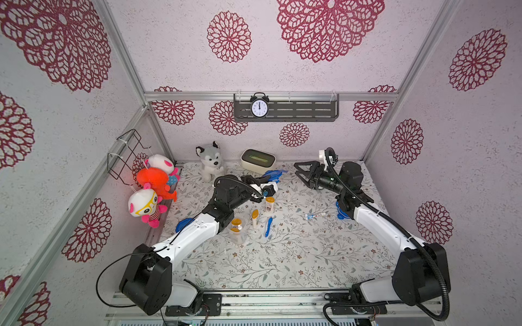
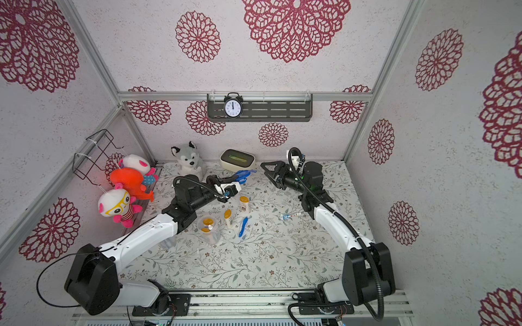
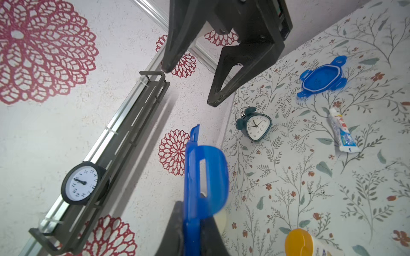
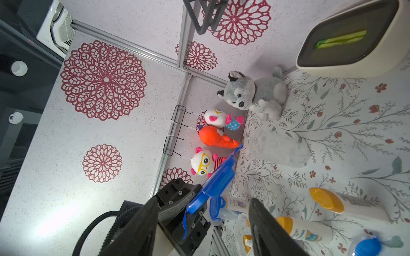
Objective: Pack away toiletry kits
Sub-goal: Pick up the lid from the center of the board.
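L gripper [image 3: 193, 230] jaws clamped on blue tabbed round plastic lid [image 3: 206, 177], over floral mat [image 1: 296, 254], 12 o'clock of white orange-capped bottle [image 1: 269, 205], R gripper [image 1: 300, 172] jaws apart, empty, 3 o'clock of lid

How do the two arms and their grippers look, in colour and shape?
The left arm and right arm have white link shells and black joints. A black ribbed hose runs along the right arm. The left gripper and right gripper are black, with tapering triangular fingers.
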`<action>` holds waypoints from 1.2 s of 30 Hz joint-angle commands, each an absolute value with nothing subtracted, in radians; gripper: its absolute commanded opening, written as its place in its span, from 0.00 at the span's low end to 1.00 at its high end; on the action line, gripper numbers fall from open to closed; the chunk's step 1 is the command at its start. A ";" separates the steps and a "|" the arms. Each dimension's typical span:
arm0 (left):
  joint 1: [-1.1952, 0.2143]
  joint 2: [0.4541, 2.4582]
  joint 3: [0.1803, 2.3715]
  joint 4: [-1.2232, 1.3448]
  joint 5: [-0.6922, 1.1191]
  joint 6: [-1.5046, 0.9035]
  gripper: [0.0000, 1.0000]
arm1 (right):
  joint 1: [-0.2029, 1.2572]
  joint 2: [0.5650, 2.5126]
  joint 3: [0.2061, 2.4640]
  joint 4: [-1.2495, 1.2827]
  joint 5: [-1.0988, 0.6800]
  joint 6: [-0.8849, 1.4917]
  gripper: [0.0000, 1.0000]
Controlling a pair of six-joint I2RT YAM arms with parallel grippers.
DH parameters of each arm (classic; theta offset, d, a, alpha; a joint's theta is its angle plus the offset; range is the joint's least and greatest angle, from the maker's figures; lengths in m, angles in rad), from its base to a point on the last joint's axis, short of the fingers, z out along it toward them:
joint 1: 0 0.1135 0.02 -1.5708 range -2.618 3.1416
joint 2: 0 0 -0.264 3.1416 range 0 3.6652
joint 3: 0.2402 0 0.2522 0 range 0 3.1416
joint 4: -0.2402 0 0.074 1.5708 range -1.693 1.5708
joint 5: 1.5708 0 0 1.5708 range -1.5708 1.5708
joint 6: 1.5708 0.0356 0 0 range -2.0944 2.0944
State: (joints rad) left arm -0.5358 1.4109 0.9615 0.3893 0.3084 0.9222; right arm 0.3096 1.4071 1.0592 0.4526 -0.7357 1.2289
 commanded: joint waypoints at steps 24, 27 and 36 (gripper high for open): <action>-0.547 1.458 0.862 0.682 0.448 1.226 0.07 | 0.392 1.486 1.068 0.678 -0.787 1.462 0.28; -0.548 1.465 0.861 0.703 0.448 1.223 0.07 | 0.394 1.488 1.064 0.687 -0.792 1.470 0.22; -0.548 1.468 0.868 0.699 0.462 1.231 0.08 | 0.397 1.486 1.070 0.638 -0.803 1.435 0.13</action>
